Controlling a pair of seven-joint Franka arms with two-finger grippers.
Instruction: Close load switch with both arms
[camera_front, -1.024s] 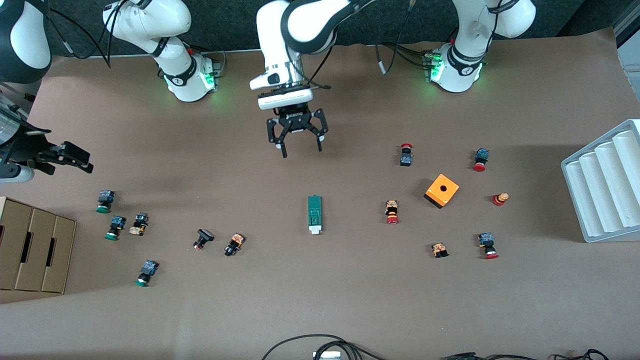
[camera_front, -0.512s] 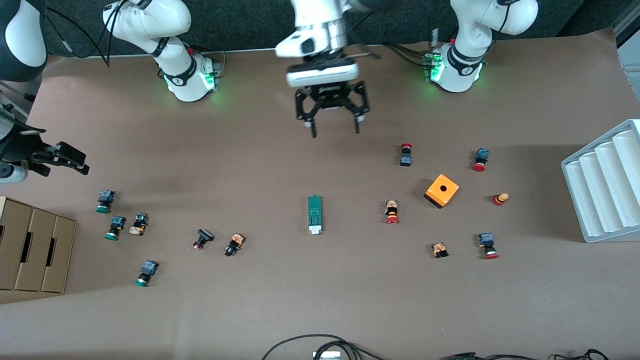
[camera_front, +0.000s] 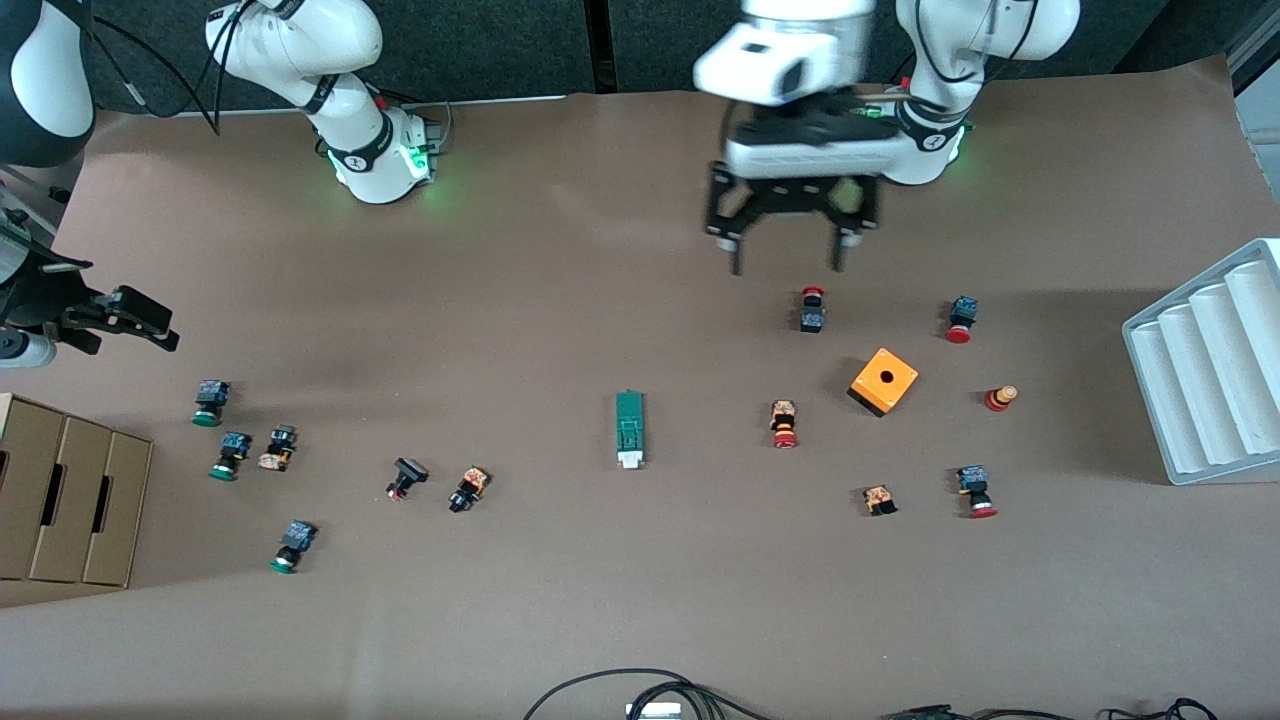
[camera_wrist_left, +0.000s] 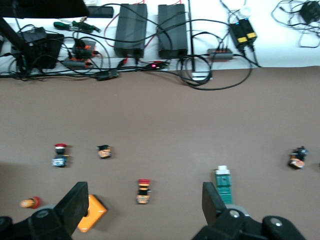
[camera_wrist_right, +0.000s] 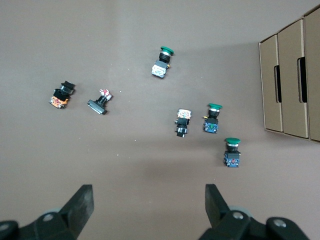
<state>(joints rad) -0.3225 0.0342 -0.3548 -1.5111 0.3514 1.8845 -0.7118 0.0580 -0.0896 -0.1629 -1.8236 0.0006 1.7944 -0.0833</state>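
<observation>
Load switch (camera_front: 629, 429) frame centre, long axis vertical, white tab lowest. Left gripper (camera_front: 787, 255) spread wide, empty, upper right, nearer. Right gripper (camera_front: 130, 322) left edge, fingers spread, empty.

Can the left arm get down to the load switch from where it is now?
Probably yes. The left gripper hangs open above bare table, and the load switch lies alone with nothing close around it.
</observation>
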